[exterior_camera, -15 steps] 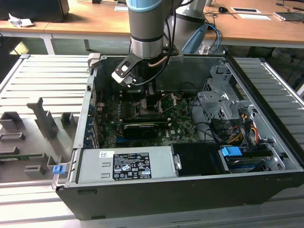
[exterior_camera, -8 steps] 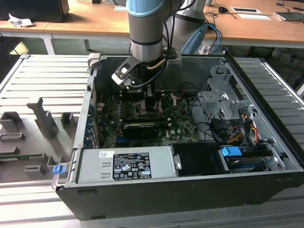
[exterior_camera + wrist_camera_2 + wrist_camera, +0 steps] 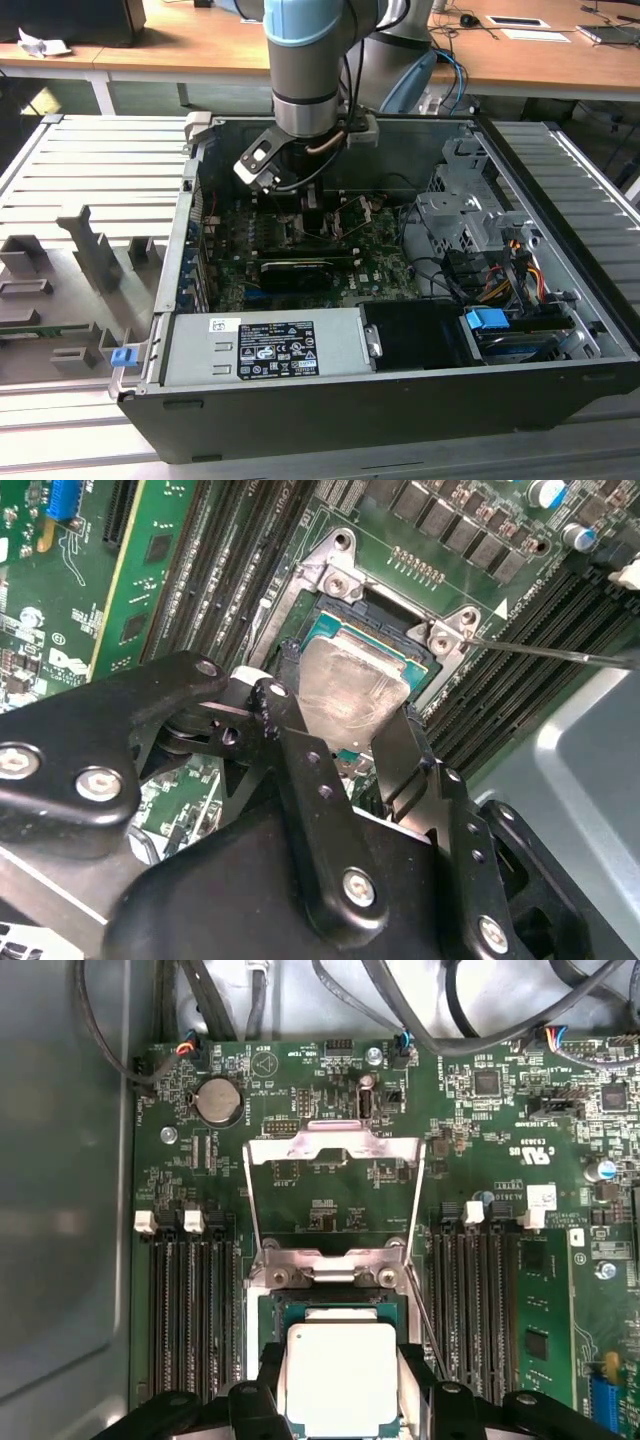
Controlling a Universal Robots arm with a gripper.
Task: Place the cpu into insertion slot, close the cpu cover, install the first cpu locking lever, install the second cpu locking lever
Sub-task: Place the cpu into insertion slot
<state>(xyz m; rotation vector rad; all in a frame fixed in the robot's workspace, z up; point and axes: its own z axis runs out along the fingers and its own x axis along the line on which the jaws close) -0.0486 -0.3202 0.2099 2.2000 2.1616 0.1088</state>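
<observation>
The cpu (image 3: 340,1395), a pale silver square chip, sits between my gripper's (image 3: 340,1365) black fingers (image 3: 268,1380), which are shut on its two opposite edges. It hangs right over the insertion slot (image 3: 340,1306), whose dark rim shows just beyond the chip. In the second wrist view the cpu (image 3: 352,675) lies slightly tilted above the insertion slot (image 3: 335,628), held by the gripper (image 3: 348,704). The cpu cover (image 3: 335,1150), a silver frame with a large window, stands swung open past the socket. A thin locking lever (image 3: 560,652) sticks out to one side. In the exterior view the gripper (image 3: 308,195) reaches down inside the computer case.
Rows of black memory slots (image 3: 195,1320) flank the socket on both sides. Cables (image 3: 330,1000) run along the board's far edge. The grey case wall (image 3: 60,1210) is close on one side. The power supply (image 3: 270,345) and drive cage (image 3: 470,230) fill the case's front and right.
</observation>
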